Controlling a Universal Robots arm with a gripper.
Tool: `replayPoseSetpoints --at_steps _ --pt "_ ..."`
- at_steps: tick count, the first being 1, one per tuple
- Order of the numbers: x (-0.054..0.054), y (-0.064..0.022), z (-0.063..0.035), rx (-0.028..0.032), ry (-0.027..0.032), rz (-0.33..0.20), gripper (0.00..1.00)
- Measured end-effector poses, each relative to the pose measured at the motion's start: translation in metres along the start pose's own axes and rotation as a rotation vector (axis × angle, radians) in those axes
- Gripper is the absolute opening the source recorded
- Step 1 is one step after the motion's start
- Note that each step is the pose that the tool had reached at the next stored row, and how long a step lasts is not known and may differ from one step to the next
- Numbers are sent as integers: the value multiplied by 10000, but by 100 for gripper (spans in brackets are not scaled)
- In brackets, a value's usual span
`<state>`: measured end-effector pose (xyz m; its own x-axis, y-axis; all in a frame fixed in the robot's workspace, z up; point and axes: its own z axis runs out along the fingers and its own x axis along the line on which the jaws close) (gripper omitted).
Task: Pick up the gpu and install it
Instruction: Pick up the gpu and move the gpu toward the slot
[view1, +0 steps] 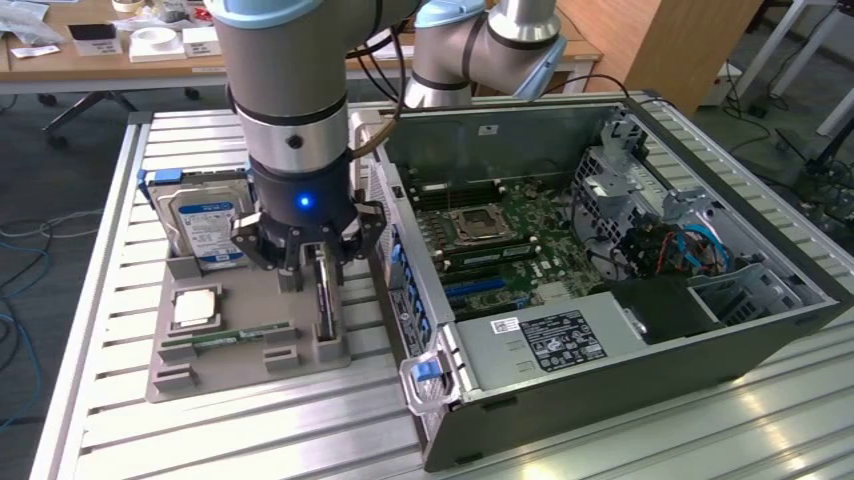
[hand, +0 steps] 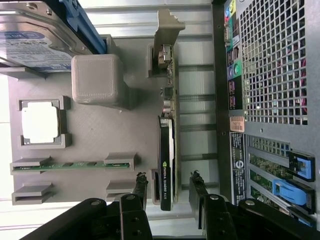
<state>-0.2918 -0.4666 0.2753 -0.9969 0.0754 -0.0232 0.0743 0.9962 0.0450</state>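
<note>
The gpu (view1: 324, 300) is a thin black card standing on edge in a slot of the grey holder tray (view1: 240, 372). In the wrist view the gpu (hand: 166, 150) shows its dark edge, with its silver bracket (hand: 167, 27) at the far end. My gripper (view1: 320, 262) hangs right over the card. It is open (hand: 169, 179), with one black finger (hand: 141, 189) on each side of the card's near end and a gap on both sides. The open computer case (view1: 601, 250) lies beside the tray on the exterior view's right.
On the grey tray (hand: 95, 135) sit a silver hard drive (view1: 207, 215) with a blue-white label, a square processor chip (view1: 196, 307) and a green memory stick (view1: 227, 338). The case's rear panel (hand: 270, 75) stands close to the gpu. All rests on a ribbed metal table (view1: 200, 440).
</note>
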Motion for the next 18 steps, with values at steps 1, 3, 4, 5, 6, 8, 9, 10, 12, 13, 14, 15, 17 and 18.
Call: replayPoseSetpoints --at_steps 1,3,4,5,6,8,9,10,12,13,14,15,17,18 --pt "0 2 7 -1 -1 -1 47" --pt "0 3 29 0 0 -2 47" --pt "1 3 43 0 0 -2 47" --pt "1 2 57 -1 -1 -1 47" --pt "2 2 70 -1 0 -1 47" --pt "2 1 78 1 2 -1 47" --pt "2 1 78 3 3 -1 47" --pt "2 1 78 2 2 0 47" --pt "2 1 81 0 0 -1 47" --pt "2 2 81 0 1 0 47" --pt "2 1 82 -1 0 -1 47" --pt "2 2 87 -3 -2 -1 47" --pt "2 1 99 -2 -1 -1 47" --pt "3 0 106 0 0 -1 47"
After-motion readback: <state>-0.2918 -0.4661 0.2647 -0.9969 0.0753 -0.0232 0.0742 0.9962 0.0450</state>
